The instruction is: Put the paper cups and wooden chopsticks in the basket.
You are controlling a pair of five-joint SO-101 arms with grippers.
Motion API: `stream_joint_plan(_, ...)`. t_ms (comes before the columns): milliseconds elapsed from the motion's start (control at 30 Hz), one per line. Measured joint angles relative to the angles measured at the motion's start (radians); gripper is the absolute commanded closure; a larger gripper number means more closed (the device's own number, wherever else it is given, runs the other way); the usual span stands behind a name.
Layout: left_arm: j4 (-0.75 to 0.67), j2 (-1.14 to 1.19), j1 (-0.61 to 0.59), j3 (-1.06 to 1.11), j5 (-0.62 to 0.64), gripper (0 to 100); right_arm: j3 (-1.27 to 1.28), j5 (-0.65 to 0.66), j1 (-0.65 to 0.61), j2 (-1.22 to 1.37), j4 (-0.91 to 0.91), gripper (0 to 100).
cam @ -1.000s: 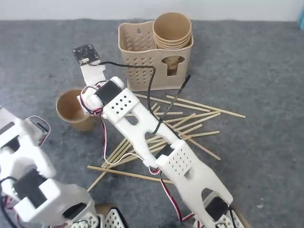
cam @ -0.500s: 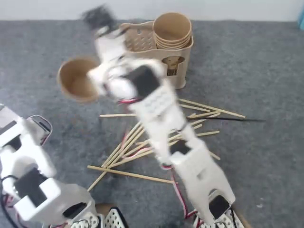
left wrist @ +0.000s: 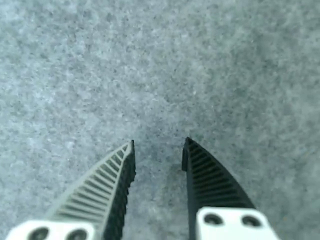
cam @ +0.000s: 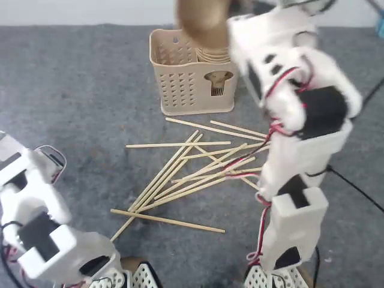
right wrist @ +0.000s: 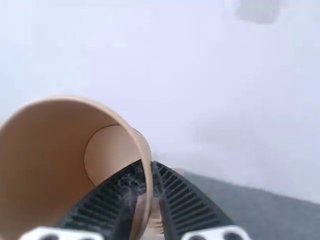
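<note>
Step in hand: cup transfer. The right gripper [right wrist: 149, 172] is clamped on the wall of a paper cup [right wrist: 65, 160], one finger inside the rim, the other outside, nearly closed on it. The cup lies on its side with its mouth toward the wrist cam, and is carried above the back of the basket [cam: 192, 90], approx. over the stack of nested cups [cam: 214, 56] in one compartment. Judged next: tip the cup upright, line it up w/ the stack, lower, then let go. The wooden chopsticks [cam: 192, 171] lie scattered on the surface [cam: 78, 102] in front of the basket, so that part is judged not yet started. The left gripper [left wrist: 157, 150] is partly open w/ nothing held, over bare surface well off from the basket. Hard to make out: in the high view the held cup is smeared and cut off by the frame edge, so its height above the stack cannot be told. The no. of cups in the stack and the contents of the basket's other compartment are also unclear.
</note>
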Motion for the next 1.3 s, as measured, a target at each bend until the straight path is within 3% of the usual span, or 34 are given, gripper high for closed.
stream_joint_plan(267, 0.0, 0.0, 0.0, 0.0, -0.014, 85, 0.0, 0.04, 0.126, 0.161, -0.044, 99.2)
stream_joint_plan(533, 0.0, 0.0, 0.0, 0.0, -0.021, 85, 0.0, 0.038, 0.123, 0.304, -0.041, 99.2)
stream_joint_plan(1300, 0.0, 0.0, 0.015, 0.0, -0.023, 85, 0.0, 0.014, 0.087, 0.307, 0.014, 99.2)
